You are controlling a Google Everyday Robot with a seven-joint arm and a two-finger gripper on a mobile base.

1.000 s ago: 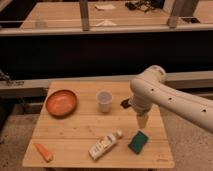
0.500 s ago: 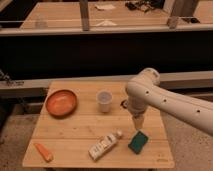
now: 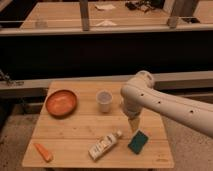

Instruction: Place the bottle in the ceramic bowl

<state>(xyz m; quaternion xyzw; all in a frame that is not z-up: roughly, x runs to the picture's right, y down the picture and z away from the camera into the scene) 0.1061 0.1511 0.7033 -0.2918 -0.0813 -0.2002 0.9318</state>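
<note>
The bottle (image 3: pixel 104 145), whitish with a white cap and a pale label, lies on its side near the front edge of the wooden table (image 3: pixel 75 131). The ceramic bowl (image 3: pixel 61 102), round and orange-brown, sits empty at the table's back left. My gripper (image 3: pixel 134 125) hangs from the white arm, pointing down over the table's right half. It is above and to the right of the bottle's cap, open and holding nothing.
A white translucent cup (image 3: pixel 103 100) stands between the bowl and the arm. A green sponge (image 3: pixel 138 141) lies just right of the bottle. An orange carrot-like piece (image 3: pixel 43 152) rests at the front left corner. A dark counter runs behind the table.
The arm has swung slightly left, bringing the gripper closer to the bottle. Nothing on the table has moved.
</note>
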